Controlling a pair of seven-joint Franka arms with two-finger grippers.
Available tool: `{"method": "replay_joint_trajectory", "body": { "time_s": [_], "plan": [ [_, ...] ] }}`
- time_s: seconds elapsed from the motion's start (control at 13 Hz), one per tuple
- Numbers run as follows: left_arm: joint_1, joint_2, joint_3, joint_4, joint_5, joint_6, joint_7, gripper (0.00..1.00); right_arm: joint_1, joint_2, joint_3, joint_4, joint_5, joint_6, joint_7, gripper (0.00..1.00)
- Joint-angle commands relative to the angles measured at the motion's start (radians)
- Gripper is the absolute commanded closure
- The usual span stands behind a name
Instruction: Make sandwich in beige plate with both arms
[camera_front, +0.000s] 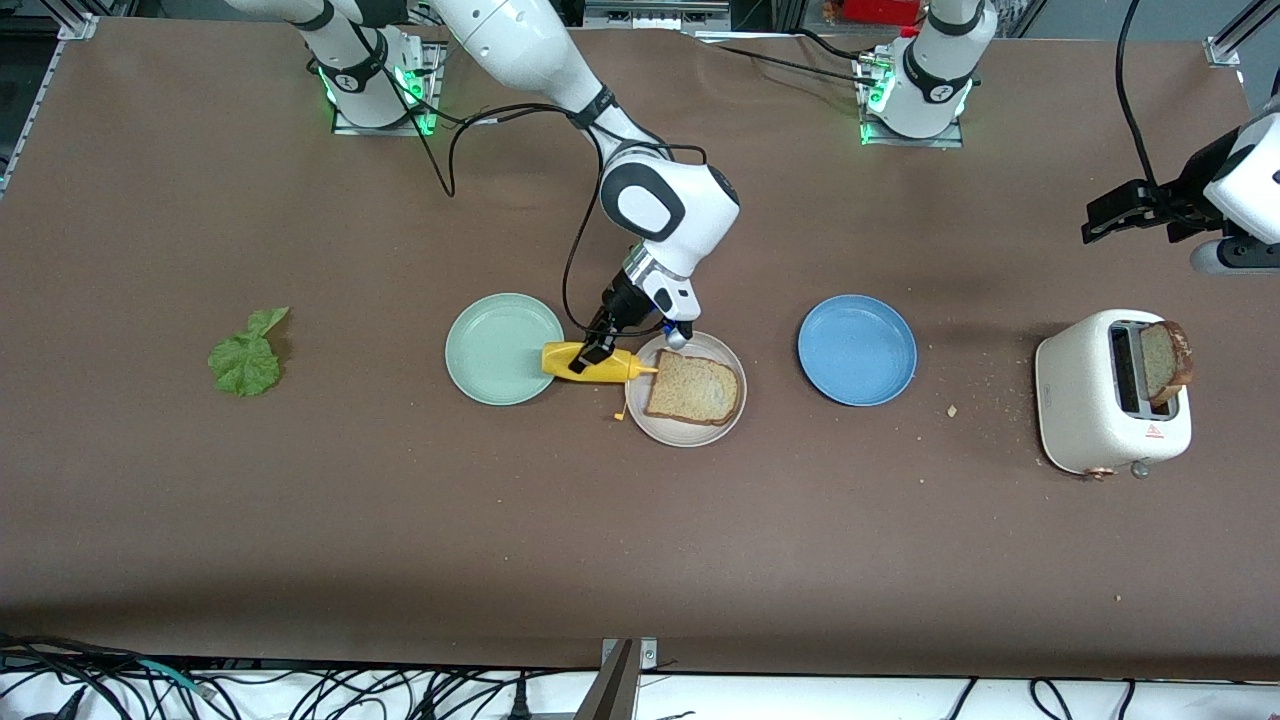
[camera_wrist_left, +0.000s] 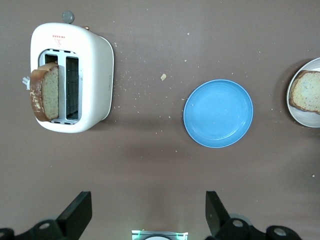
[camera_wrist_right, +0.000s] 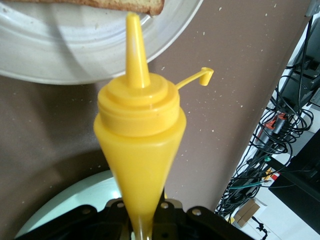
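One toast slice on the beige plate, sandwich not built yet.
I see the beige plate (camera_front: 686, 432), round, shallow and off-white, mid-table between the mint-green plate (camera_front: 497, 350) and the blue plate (camera_front: 857, 349). A single brown-crusted toast slice (camera_front: 694, 388) lies flat on it. The ruffled lettuce leaf (camera_front: 246, 357) lies toward the right arm's end; a second slice (camera_front: 1165, 361) stands in the toaster (camera_front: 1085, 400).

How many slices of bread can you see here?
2. One slice lies flat on the beige plate; the other slice stands in the white toaster at the left arm's end of the table.
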Motion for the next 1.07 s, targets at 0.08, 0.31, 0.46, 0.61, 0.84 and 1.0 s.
{"method": "replay_joint_trajectory", "body": {
  "time_s": [0.08,0.31,0.46,0.61,0.84,1.0],
  "plan": [
    [0.000,-0.004,-0.005,0.014,0.037,-0.021,-0.009,0.00,0.012,0.019,-0.014,0.051,-0.020,-0.033,0.001,1.00],
    [0.000,-0.004,-0.007,0.014,0.037,-0.019,-0.011,0.00,-0.030,-0.051,-0.035,0.056,0.047,-0.033,-0.106,1.00],
    [0.000,-0.004,-0.007,0.014,0.037,-0.019,-0.011,0.00,-0.111,-0.128,-0.035,0.054,0.223,-0.024,-0.207,1.00],
    [0.000,-0.004,-0.007,0.014,0.037,-0.019,-0.011,0.00,-0.184,-0.191,-0.032,0.045,0.303,-0.022,-0.311,1.00],
    [-0.002,-0.006,-0.008,0.014,0.063,-0.019,-0.011,0.00,-0.274,-0.243,-0.034,0.025,0.448,-0.002,-0.473,1.00],
    [-0.002,-0.006,-0.008,0.014,0.063,-0.019,-0.011,0.00,-0.364,-0.288,-0.032,-0.030,0.573,0.047,-0.613,1.00]
  ]
}}
